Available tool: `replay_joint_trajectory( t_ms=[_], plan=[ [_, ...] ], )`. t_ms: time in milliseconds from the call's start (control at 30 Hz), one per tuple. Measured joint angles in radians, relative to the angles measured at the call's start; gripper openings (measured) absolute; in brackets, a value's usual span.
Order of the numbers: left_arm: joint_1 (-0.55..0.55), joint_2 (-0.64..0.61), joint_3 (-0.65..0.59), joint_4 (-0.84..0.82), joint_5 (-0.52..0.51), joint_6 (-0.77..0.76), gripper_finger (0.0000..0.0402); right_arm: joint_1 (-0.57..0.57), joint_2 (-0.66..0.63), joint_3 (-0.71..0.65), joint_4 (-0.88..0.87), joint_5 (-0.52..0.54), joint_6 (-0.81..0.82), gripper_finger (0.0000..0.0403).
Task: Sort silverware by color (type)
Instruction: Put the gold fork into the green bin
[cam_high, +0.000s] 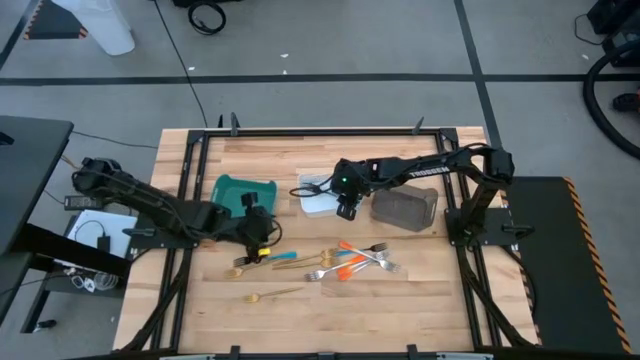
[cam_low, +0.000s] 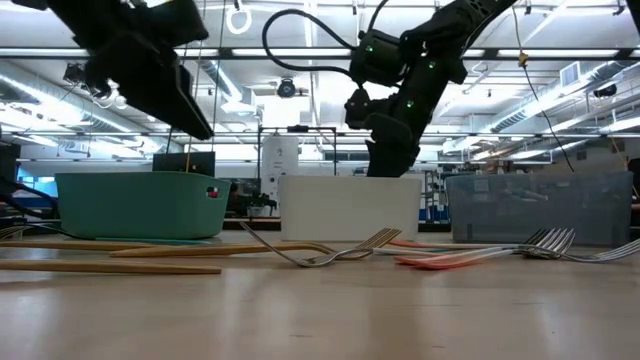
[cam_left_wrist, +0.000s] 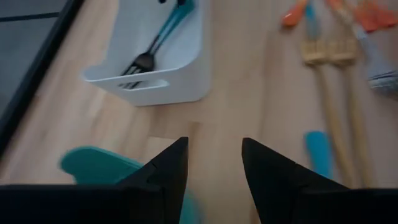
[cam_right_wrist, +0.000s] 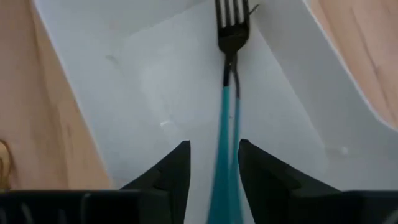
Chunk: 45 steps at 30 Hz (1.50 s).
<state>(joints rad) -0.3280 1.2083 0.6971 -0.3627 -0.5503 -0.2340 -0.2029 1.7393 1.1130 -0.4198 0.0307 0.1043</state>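
right claw (cam_right_wrist: 213, 163): over white plastic bin (cam_right_wrist: 155, 81), fingers parted, blue-handled dark-tined fork (cam_right_wrist: 227, 93) between them, contact unclear, handle end cut off | left claw (cam_left_wrist: 214, 163): part open, empty, above wooden worktop (cam_left_wrist: 249, 93) | gold, orange, silver forks (cam_high: 345, 262): piled mid-worktop, count unclear

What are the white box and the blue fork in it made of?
White box: looks like smooth matte plastic, with thin moulded walls and rounded corners. Blue fork: dark prongs, probably metal, on a teal handle that may be plastic or coated; I can't tell which.
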Motion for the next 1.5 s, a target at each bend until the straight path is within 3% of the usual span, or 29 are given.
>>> replay_joint_trajectory(
  t_ms=[233, 500, 767, 1133, 1500],
  plan=[
    [-0.108, 0.0, 0.0, 0.0, -0.013, -0.087, 0.016, 0.04, 0.0, 0.0, 0.015, 0.01, 0.095, 0.0142],
    [-0.166, 0.0, 0.0, 0.017, -0.037, -0.111, 0.016, 0.051, -0.064, 0.071, 0.004, 0.105, 0.104, 0.0138],
    [-0.171, 0.0, 0.0, 0.016, 0.03, -0.173, 0.016, 0.187, -0.104, 0.076, 0.055, 0.137, 0.118, 0.0138],
    [-0.17, 0.0, 0.0, 0.008, 0.058, -0.2, 0.016, 0.418, -0.031, 0.074, 0.233, 0.257, 0.14, 0.0138],
    [-0.171, 0.0, 0.0, 0.008, 0.127, -0.253, 0.016, 0.512, 0.013, 0.072, 0.254, 0.322, 0.185, 0.0138]
  ],
)
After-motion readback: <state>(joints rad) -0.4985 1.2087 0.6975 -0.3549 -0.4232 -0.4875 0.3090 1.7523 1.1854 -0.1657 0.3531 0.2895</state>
